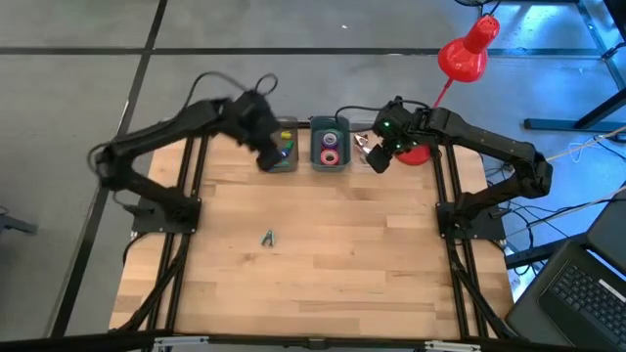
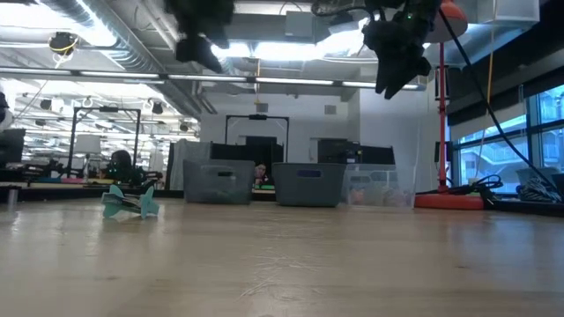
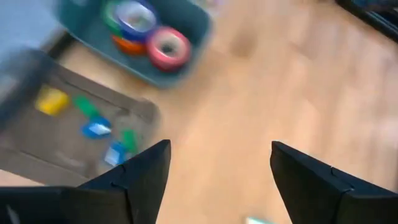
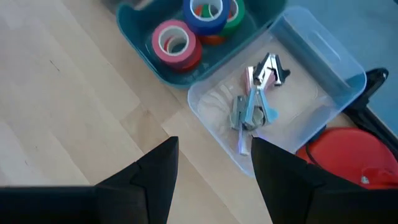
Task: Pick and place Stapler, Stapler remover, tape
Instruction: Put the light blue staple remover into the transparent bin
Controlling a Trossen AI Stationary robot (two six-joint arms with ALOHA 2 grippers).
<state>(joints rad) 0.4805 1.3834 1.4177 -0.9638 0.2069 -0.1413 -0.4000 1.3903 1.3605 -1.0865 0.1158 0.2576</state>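
The one task item left out on the open table is a small teal stapler remover (image 1: 268, 238), lying left of centre and well nearer than the three bins along the far edge. The left gripper (image 1: 266, 154) hangs over the grey bin (image 1: 287, 161) on the left, which holds small blue, green and yellow pieces (image 3: 93, 118); its fingers (image 3: 140, 171) stand spread with nothing between them. The right gripper (image 4: 214, 163) hovers by the near edge of the clear bin (image 4: 339, 62) on the right, jaws also apart and empty. That bin already holds metal stapler removers (image 4: 255, 102). The teal middle bin (image 1: 330, 164) holds the tape rolls (image 4: 176, 43).

The step in hand looks like fetching the remaining remover. The clear bin seems its proper destination, so the right arm is probably the better placed for delivery, though the left gripper is free too. To do it well, the chosen gripper should descend from straight above, jaws turned across the tool's narrow waist, and close low enough to catch it without scraping the wood.

In the high view the remover's long axis runs roughly far to near. In the low view (image 2: 128, 202) its flared wings show at both ends, the piece lying flat. Which end carries the claws cannot be told.
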